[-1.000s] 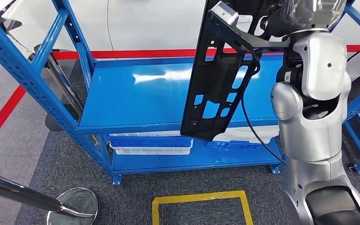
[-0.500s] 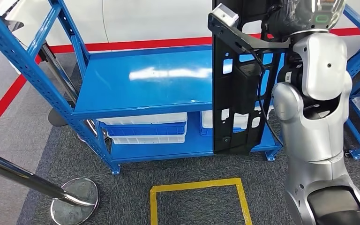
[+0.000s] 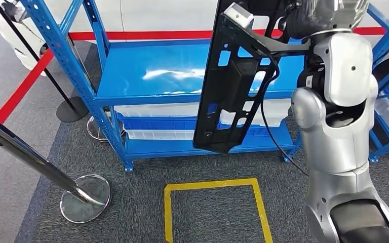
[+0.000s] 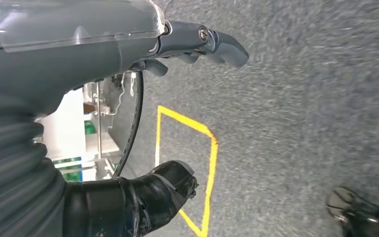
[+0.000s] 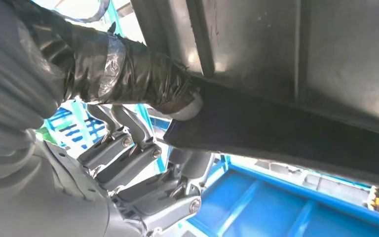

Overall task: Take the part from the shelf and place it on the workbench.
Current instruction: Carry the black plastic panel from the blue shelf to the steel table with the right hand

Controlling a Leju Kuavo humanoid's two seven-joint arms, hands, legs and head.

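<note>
Grey carpet with a yellow square [image 3: 215,207] taped nearest, a stanchion [image 3: 40,167] beside it, then the blue shelf [image 3: 182,76]. The part [image 3: 230,88], a black slotted panel, hangs upright before the shelf. Up close, right hand [image 5: 143,163] fingers and thumb clamp its edge. Left hand [image 4: 128,98] hangs over carpet, fingers apart, holding nothing.

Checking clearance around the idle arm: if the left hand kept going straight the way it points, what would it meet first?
Probably the grey carpet: the left hand hangs empty, fingers apart, pointing down near the yellow floor marking. Depth is unclear.
</note>
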